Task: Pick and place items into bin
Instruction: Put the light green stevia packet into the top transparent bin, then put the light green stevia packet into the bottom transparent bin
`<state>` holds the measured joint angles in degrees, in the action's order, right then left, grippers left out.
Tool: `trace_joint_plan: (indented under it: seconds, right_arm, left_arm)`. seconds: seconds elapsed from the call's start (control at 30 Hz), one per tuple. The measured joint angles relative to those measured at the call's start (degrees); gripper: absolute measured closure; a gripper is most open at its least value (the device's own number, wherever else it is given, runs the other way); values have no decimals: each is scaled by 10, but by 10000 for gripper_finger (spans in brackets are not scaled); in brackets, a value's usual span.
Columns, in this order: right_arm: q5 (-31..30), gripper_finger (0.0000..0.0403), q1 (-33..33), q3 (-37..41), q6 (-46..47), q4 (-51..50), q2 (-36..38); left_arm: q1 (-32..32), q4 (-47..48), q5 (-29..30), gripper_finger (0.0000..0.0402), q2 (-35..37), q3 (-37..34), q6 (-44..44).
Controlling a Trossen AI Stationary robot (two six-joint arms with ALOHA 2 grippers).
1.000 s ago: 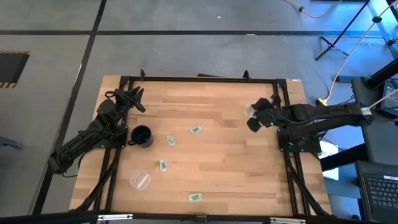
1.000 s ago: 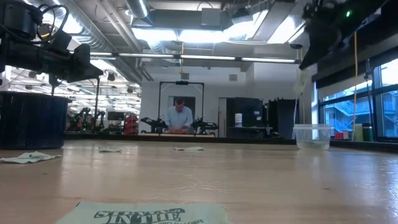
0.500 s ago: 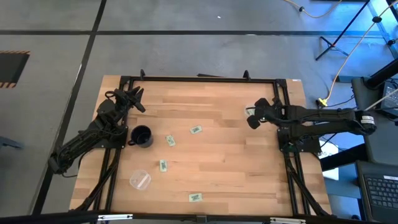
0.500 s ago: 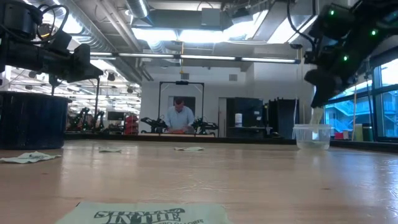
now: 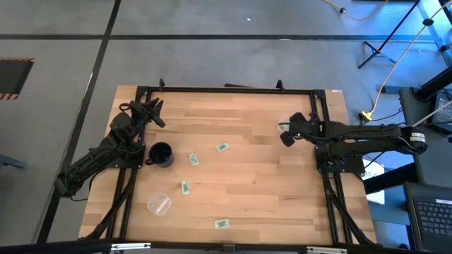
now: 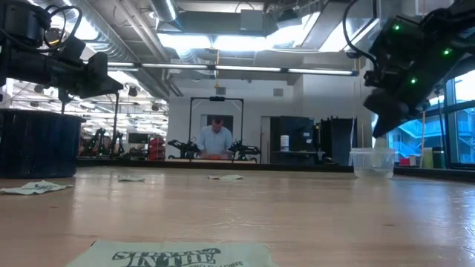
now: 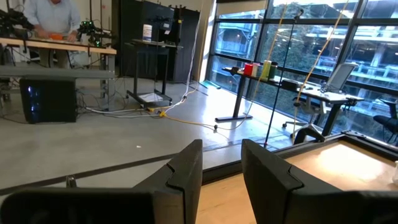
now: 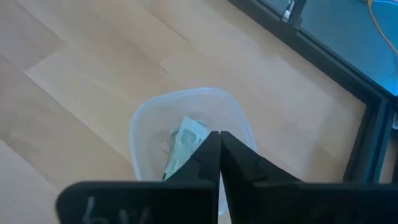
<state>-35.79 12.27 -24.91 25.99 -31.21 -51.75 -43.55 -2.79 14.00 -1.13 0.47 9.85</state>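
Observation:
A clear plastic bin [image 5: 284,125] stands at the table's far right; it also shows in the low view [image 6: 373,162] and the right wrist view [image 8: 143,124]. My right gripper [image 5: 287,135] hangs right over the bin, shut on a pale green packet [image 8: 184,147]. Several more packets lie flat on the wood, among them three [image 5: 222,147], [image 5: 193,160], [image 5: 222,224]. My left gripper [image 5: 151,111] waits open and empty above the table's far left, beyond the black cup [image 5: 161,154]. My right gripper pinches the packet's upper end [image 8: 205,138] between its two fingers, which point down from above. The packet hangs below the fingers [image 6: 379,141], its lower end inside the bin's rim. Whether that end touches the bin's floor, I cannot tell.
A clear round plastic piece [image 5: 159,204] lies near the front left. Black frame rails [image 5: 226,89] run along the far and side edges. The middle of the table between the packets and the bin is bare wood. A person works at a bench far behind the table [image 6: 214,139].
My right gripper has gone down over the clear bin, staying shut on the packet. The packet hung well above the bin's rim a second ago; now its lower end reaches into the bin.

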Motion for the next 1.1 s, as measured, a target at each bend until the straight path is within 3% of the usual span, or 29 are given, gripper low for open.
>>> trace_joint_plan:
  seconds: [0.2, 0.43, 0.63, 0.77, 0.9, 1.1]
  right_arm:
    - [1, 365, 0, 0, -11, 17, 0]
    - [0, 295, 0, -6, -12, 12, 0]
    - [1, 266, -12, -89, -68, 23, 1]
    - [73, 265, -50, -122, -149, 100, 2]
    - [157, 265, -90, -122, -159, 170, -3]
    - [165, 265, -137, -53, -173, 306, -27]
  left_arm:
    - [0, 0, 0, 295, 0, 0, 1]
    - [0, 0, 0, 295, 0, 0, 0]
    - [0, 0, 0, 295, 0, 0, 1]
    - [0, 0, 0, 295, 0, 0, 14]
    - [0, 0, -2, 295, 0, 0, 14]
    - [0, 0, -2, 295, 0, 0, 14]
